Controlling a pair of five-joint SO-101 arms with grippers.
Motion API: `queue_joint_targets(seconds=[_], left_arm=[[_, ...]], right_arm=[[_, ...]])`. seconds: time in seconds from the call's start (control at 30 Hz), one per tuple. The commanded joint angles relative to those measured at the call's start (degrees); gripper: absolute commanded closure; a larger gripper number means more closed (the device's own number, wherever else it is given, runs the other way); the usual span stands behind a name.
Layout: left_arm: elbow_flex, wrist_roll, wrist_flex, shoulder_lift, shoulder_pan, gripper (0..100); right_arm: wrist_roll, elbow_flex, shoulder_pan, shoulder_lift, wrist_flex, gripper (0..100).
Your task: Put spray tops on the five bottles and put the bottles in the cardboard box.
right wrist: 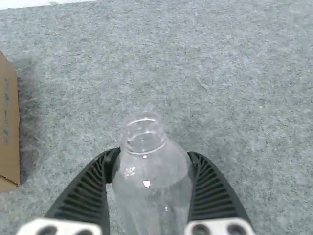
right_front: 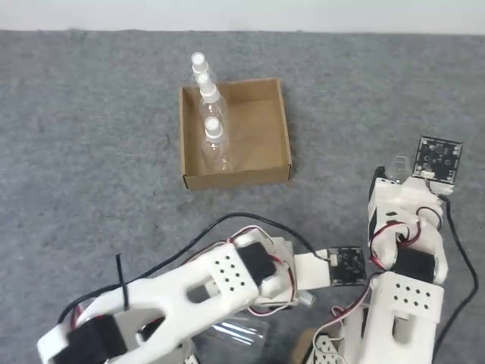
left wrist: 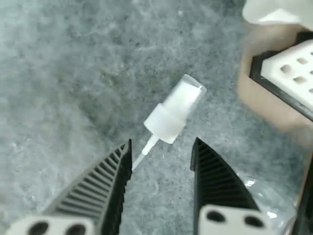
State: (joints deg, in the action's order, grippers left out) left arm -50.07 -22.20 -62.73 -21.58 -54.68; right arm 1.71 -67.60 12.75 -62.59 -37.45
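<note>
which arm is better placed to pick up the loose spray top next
Left. The left end effector, open, hangs right over the spray top lying on the carpet, just ahead of its fingertips. The right end effector is shut on the uncapped bottle, so it is occupied.

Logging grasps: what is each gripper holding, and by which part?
Right gripper: the uncapped bottle, by its shoulder below the neck. Left gripper: nothing, open near a loose spray top.
</note>
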Motion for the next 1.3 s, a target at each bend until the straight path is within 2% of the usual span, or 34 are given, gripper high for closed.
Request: queue_joint_targets(seconds=[0.0,0.43,0.6,1.0,1.27], left_arm=[[4.79,-0.53,0.18,2.29,-0.70,82],[13.05,-2.46,-0.09,18.37,-2.55,82],[18.59,-2.55,-4.75,23.30,-2.55,82],[31.08,-5.27,-14.95,36.66,-2.55,92],[37.41,-5.27,-21.71,37.98,-2.55,97]], right_arm=[[-0.53,0.79,0.48,-1.89,1.45,98.4],[-0.53,0.79,0.40,-1.89,1.45,98.3],[-0.53,0.79,0.40,-1.89,1.45,98.3],[-0.44,0.79,-0.75,-1.89,1.45,98.3],[-0.44,0.79,-0.75,-1.89,1.45,98.3]])
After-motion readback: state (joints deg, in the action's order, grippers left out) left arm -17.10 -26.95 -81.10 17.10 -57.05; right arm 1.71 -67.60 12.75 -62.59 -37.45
